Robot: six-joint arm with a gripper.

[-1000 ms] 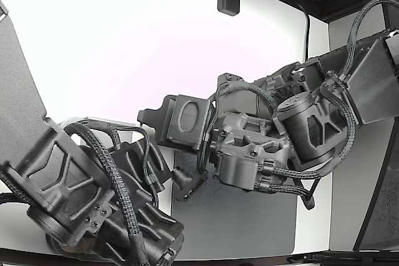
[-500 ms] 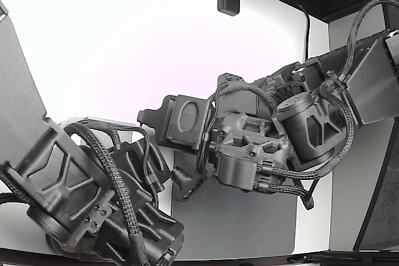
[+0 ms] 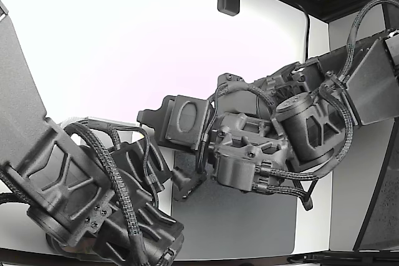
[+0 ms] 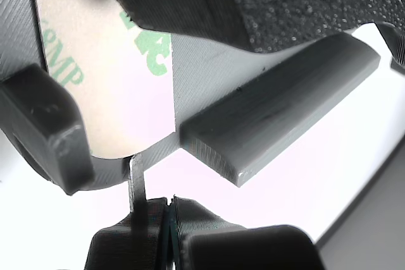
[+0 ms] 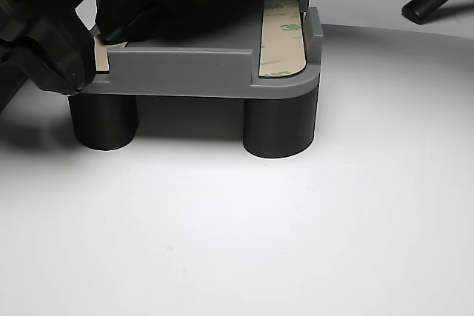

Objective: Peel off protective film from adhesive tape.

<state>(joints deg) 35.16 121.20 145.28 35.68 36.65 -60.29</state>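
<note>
My gripper (image 4: 169, 216) has its fingers pressed together on a thin grey tab (image 4: 136, 178) at the edge of the protective film (image 4: 120, 86). The film is tan paper with green lettering, lying flat in the grey fixture (image 5: 185, 72). In the other view I count two film-covered tape strips on that fixture: one (image 5: 283, 35) along its right end, one (image 5: 100, 55) at its left, beside my gripper. The fixture stands on two visible dark cylindrical legs (image 5: 280, 120).

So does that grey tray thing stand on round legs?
Yes, in the other view the grey fixture rests on dark round legs above the white table.
</note>
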